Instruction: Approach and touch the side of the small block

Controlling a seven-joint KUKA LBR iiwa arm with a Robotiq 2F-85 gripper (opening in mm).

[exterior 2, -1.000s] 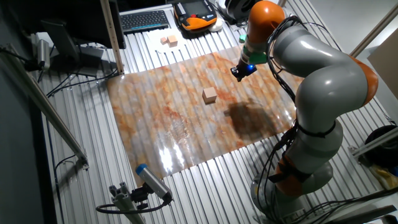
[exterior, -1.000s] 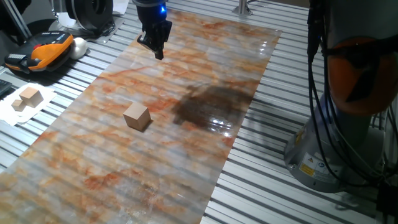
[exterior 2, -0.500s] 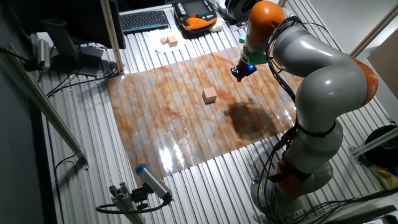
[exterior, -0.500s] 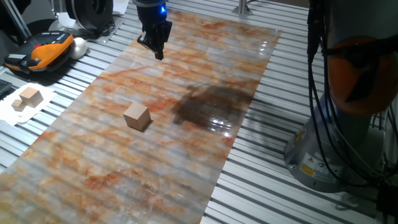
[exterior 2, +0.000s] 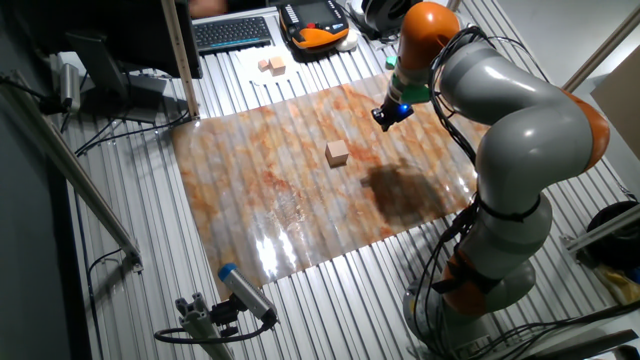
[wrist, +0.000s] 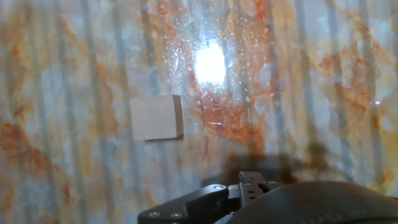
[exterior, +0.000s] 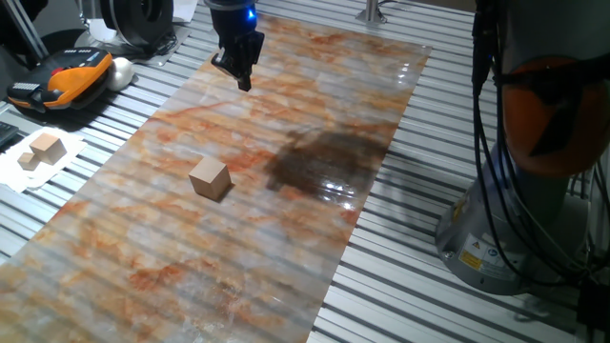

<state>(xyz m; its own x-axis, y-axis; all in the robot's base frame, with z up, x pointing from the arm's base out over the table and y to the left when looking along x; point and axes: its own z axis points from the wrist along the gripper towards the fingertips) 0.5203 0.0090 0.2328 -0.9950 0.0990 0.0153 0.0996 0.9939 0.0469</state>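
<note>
Evidently the gripper (exterior: 243,80) is hanging above the far end of the marbled orange-and-white mat (exterior: 315,238), well apart from the small block (exterior: 210,178), which is sitting alone near the mat's middle; its jaws are closed, and the fingertips read as one dark mass. Arriving too fast or too low, I judge, risks shoving the light cube across the glossy surface instead of merely touching its side.

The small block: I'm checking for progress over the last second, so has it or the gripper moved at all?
Nothing visibly changed. The gripper hangs in the same spot over the far end of the marbled sheet, well apart from the small block, which sits where it was, untouched.
</note>
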